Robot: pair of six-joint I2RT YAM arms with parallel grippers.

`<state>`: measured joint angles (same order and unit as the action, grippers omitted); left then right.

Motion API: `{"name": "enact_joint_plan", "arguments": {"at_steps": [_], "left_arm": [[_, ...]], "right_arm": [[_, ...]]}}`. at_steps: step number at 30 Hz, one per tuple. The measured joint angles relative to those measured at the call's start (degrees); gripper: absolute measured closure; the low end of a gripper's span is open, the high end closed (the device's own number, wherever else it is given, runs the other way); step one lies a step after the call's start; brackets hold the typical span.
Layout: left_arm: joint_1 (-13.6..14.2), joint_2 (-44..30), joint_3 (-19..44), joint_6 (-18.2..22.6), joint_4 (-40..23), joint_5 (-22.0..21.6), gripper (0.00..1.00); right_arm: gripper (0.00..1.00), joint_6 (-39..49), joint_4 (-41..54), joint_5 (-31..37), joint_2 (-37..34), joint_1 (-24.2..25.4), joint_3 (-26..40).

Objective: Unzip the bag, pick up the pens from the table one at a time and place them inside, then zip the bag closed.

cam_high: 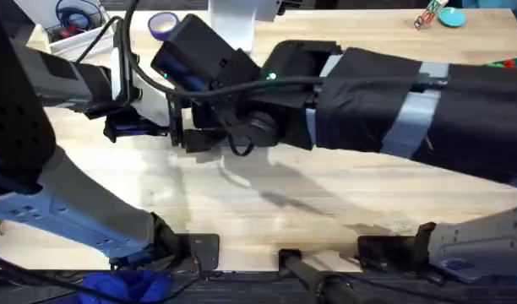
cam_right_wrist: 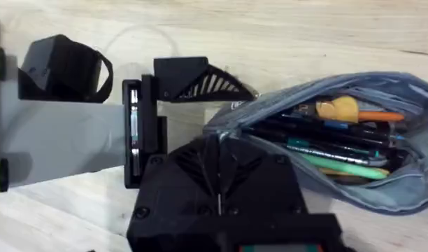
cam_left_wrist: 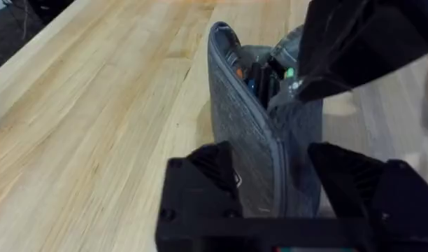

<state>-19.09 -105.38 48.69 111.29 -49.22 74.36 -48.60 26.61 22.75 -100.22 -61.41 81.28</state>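
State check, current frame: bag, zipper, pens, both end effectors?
bag: standing on edge, mouth gaping.
zipper: open along the visible stretch.
pens: inside the bag, lying lengthwise.
left end effector: closing on the bag, one finger on each side.
right end effector: shut, at the closed end of the bag's mouth; what it pinches is hidden.

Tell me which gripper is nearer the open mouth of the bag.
Right. The right gripper sits at the closed end of the bag's mouth, beside the pens. The left gripper straddles the bag's closed end, farther from the opening.
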Motion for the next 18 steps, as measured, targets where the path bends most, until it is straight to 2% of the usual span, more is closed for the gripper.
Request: {"name": "enact_joint_plan", "arguments": {"at_steps": [4, 10, 12, 18], "left_arm": [[0.00, 0.00, 0.00, -0.19, 0.02, -0.02, 0.452], [0.00, 0.00, 0.00, -0.35, -0.02, -0.08, 0.862], [0.00, 0.00, 0.00, -0.47, -0.02, -0.06, 0.956], [0.00, 0.00, 0.00, -0.51, -0.02, -0.06, 0.962]], "right_arm": [[0.971, 0.34, 0.00, 0.01, -0.01, 0.00, 0.00], [0.971, 0.50, 0.02, -0.01, -0.01, 0.00, 0.00], [0.971, 0.66, 0.04, -0.02, -0.01, 0.00, 0.00], [0.971, 0.68, 0.06, -0.02, 0.00, 0.00, 0.00]]}}
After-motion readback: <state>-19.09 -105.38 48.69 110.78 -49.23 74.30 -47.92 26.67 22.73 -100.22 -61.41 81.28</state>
